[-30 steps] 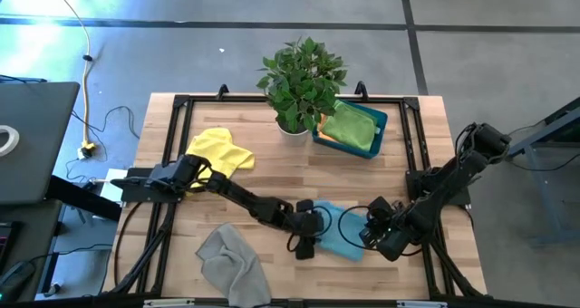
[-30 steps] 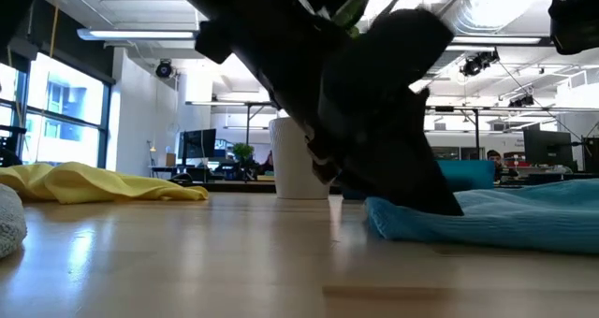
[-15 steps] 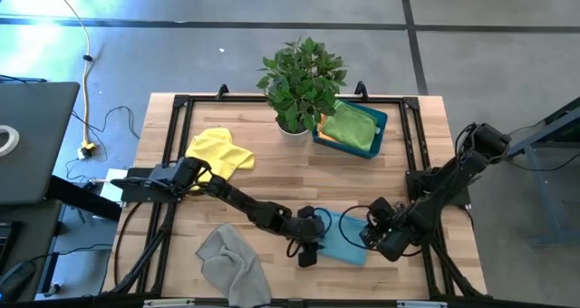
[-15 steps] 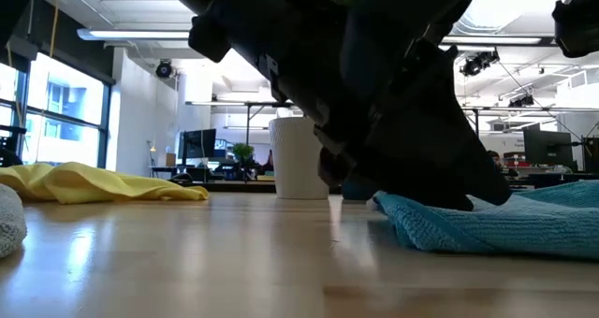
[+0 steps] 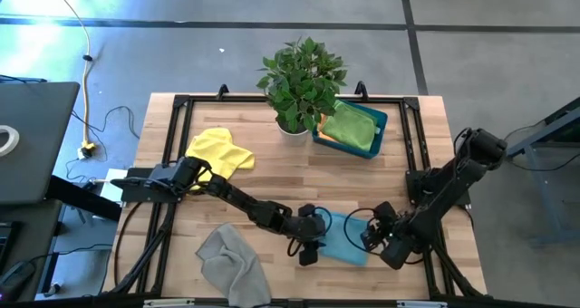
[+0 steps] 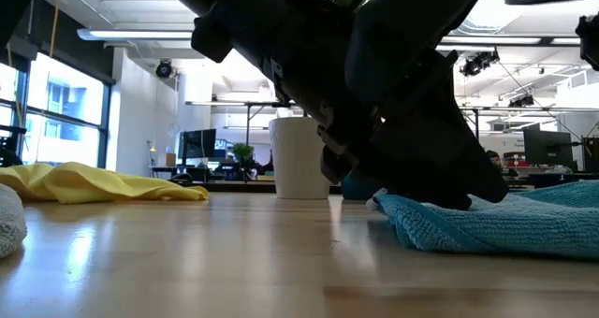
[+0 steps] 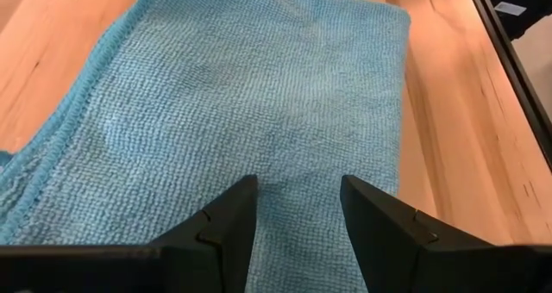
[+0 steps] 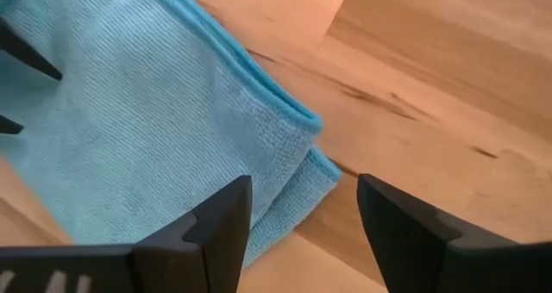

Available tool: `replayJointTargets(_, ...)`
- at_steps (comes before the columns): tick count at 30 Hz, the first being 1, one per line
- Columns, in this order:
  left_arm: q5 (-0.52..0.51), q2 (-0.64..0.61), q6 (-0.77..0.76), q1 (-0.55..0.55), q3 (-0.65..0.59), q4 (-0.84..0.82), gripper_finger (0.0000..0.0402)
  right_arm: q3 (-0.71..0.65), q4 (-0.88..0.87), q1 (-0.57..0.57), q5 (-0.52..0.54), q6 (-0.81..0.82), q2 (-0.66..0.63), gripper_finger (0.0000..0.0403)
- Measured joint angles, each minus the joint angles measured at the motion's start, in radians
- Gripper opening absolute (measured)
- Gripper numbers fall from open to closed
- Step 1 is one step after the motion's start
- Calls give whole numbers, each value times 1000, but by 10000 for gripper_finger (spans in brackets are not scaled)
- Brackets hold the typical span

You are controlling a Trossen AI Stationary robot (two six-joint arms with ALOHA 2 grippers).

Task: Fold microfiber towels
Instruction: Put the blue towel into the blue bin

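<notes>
Left gripper: fingers spread, nothing between them, low over the near-left part of the light blue towel; the left wrist view shows both fingertips just above the terry surface.
Right gripper: fingers parted and empty, hovering at the towel's right edge; the right wrist view shows a doubled layer of cloth at that edge.
Light blue towel: near-centre of the table, between the two grippers, lying flat and folded over; its long axis runs roughly left to right across the table, slightly slanted.
Other towels: yellow towel crumpled at far left; grey towel crumpled at the near-left edge; green towel lying on top inside the teal bin, with an orange edge showing under it.
Table: pale wooden planks with a black frame around the work area.
Potted plant: in a white pot at the far middle, just beside the bin.
Room: grey floor with dark seams; a yellow cable and black gear left of the table; the low view looks into a bright workshop with windows, ceiling lights and monitors.
</notes>
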Motion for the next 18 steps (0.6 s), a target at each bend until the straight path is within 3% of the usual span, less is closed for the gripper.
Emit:
replayJointTargets(11,-2,-1,23,0,0,0,158,0,6,9,30,12,40,204)
replayJointTargets(18,-2,-2,23,0,0,1,158,0,-22,34,80,137,39,204)
